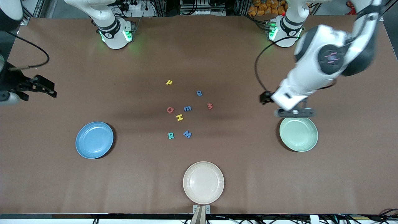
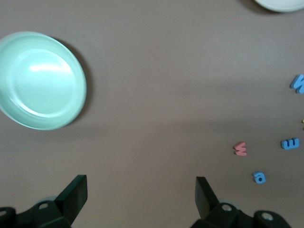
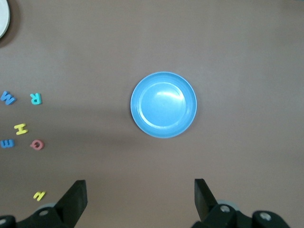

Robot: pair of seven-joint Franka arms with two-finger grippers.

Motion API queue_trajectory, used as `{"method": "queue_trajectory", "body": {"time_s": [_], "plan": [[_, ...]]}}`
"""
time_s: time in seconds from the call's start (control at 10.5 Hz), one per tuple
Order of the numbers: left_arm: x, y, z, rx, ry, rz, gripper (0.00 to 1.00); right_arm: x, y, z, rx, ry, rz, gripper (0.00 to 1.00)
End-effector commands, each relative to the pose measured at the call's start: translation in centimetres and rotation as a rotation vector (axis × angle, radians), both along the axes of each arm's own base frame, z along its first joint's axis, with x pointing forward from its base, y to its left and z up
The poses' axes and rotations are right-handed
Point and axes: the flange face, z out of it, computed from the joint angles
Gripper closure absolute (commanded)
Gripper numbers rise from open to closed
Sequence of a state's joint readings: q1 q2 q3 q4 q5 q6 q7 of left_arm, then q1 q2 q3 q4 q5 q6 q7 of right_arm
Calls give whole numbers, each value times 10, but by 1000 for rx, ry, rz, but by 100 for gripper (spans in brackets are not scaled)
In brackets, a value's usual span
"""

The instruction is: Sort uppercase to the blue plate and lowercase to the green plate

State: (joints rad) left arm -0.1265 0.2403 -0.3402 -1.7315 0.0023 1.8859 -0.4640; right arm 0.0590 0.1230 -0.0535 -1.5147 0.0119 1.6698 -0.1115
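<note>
Brown table [image 1: 62, 186]: roughly eight letters [image 1: 179, 117], three plates [image 1: 203, 182].

This is a robotics lab rather than a home or a shop: two white Franka arms are bolted at the far edge of a wide bench [image 1: 62, 174] covered in plain brown sheeting, their bases [image 1: 116, 34] lit by green status lights. Along that edge run aluminium frame rails, a power strip [image 1: 135, 6] and loose black cables [image 1: 34, 56], and a camera mount [image 1: 201, 213] is clamped at the near edge. The foam letters [image 1: 179, 117] and plastic plates [image 1: 203, 183] lie spaced out as a staged test setup.
</note>
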Motion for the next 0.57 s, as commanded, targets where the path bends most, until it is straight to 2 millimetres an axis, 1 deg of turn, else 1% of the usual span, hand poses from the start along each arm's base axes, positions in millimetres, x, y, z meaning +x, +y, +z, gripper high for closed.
{"method": "queue_trajectory", "body": {"time_s": [0.0,0.1,0.19,0.29,0.48], "plan": [[-14,-47,-32,1,25,80,0,27,13,-33,-5,-14,6,0],[-20,-69,-47,15,11,63,0,35,17,-51,-6,3,7,0],[-25,-86,-63,20,9,85,0,43,23,-71,-7,22,15,0],[-29,-100,-76,13,9,127,0,53,31,-89,-8,19,25,0],[-37,-124,-104,9,11,158,0,68,55,-121,-9,-4,59,0]]}}
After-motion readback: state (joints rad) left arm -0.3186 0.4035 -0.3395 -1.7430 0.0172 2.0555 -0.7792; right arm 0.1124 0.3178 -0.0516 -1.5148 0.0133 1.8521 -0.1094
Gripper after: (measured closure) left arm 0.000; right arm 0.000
